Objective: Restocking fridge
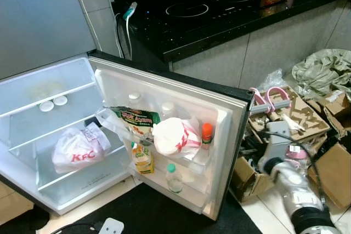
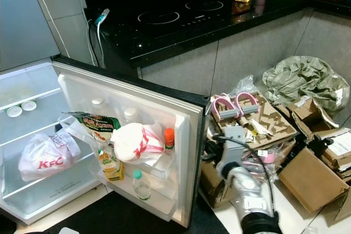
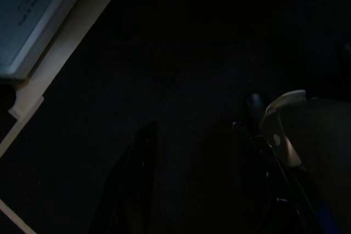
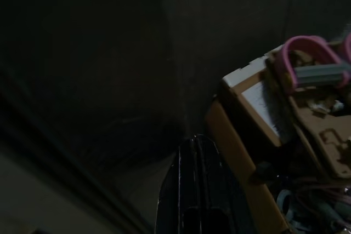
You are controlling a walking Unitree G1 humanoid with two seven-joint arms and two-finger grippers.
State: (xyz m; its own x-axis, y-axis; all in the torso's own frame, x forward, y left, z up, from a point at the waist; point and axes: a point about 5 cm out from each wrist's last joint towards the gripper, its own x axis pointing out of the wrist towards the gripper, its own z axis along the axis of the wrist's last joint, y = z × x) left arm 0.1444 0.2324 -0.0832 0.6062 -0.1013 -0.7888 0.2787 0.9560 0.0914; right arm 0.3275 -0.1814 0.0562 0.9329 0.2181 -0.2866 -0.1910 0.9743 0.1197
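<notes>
We see small white fridge open, hard plastic door swung wide. Crinkly white bag lies on glass shelf. Round soft bag, shiny green packet, clear bottle sit in door rack.

Right jaws clenched, near brown cardboard box. Left jaws released over dark mat.

Setting: home kitchen. Evidence: black countertop with built-in induction hob, tiled wall, small fridge on the floor with door open, shelves holding takeaway bags and bottles. Cardboard boxes and crumpled wrapping are piled on the tiled floor beside the counter.
</notes>
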